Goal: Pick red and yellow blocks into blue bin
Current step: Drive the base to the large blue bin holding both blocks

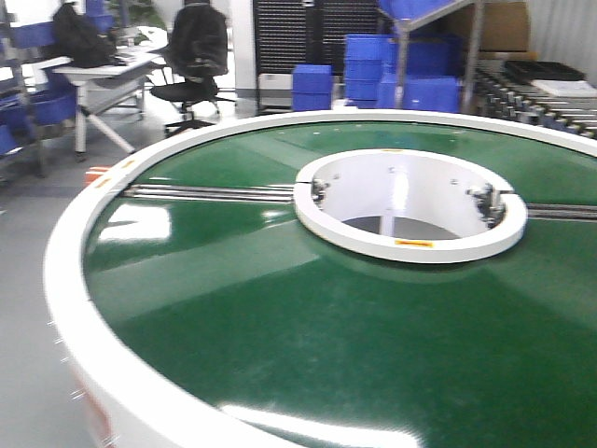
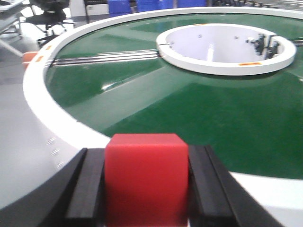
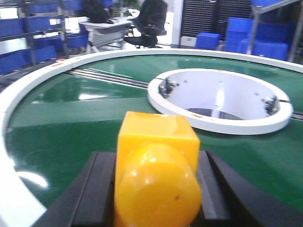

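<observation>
**Left gripper [image 2: 147, 201] clamps the red cube [image 2: 145, 172], right gripper [image 3: 156, 194] the yellow brick [image 3: 158, 142]**

Each block sits tight between the black jaws of its gripper. A round stud of the brick faces the camera. Beyond them lies the green round table [image 2: 213, 123] with a white ring [image 2: 189, 59] in its middle. Far behind stand blue crates [image 1: 401, 70], too blurred to tell their kind.

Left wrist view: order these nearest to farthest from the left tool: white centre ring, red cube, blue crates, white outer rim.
1. red cube: gripped, bottom centre.
2. white outer rim: just beyond, left.
3. white centre ring: upper right.
4. blue crates: top edge, background.
</observation>
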